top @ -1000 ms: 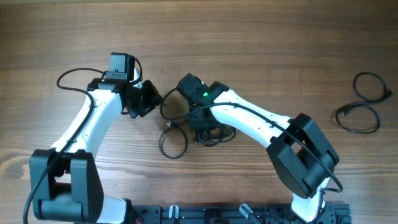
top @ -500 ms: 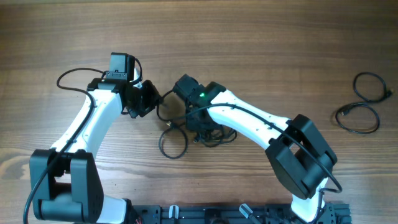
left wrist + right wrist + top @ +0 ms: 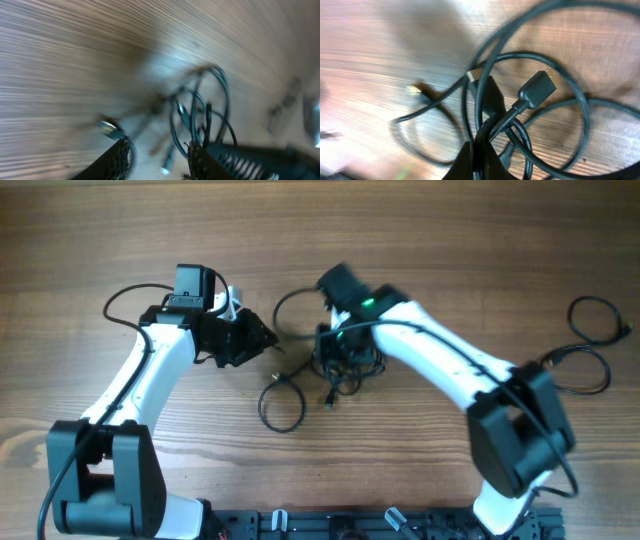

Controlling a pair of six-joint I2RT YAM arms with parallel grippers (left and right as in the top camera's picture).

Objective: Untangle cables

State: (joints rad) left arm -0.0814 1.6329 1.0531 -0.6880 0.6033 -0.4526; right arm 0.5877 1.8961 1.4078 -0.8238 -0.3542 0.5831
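Moved: right arm (image 3: 445, 360) has swung toward the brown wooden table's (image 3: 450, 230) far edge, hauling the tangle along.
Cables: thin black cords with silvery plug ends (image 3: 535, 90), bunched mid-table; one loop (image 3: 260, 408) trails toward the near edge; another cord (image 3: 595, 300) lies by the right edge.
Right gripper (image 3: 479, 145): pinched shut on several strands.
Left gripper (image 3: 262, 338): fingers spread, empty, beside the tangle.
Risk: pulling may cinch the knot, because several strands are clamped together.

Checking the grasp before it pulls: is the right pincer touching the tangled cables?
Touching. The right wrist view shows the right pincer closed, with cords of the tangled cables pressed against its tips.
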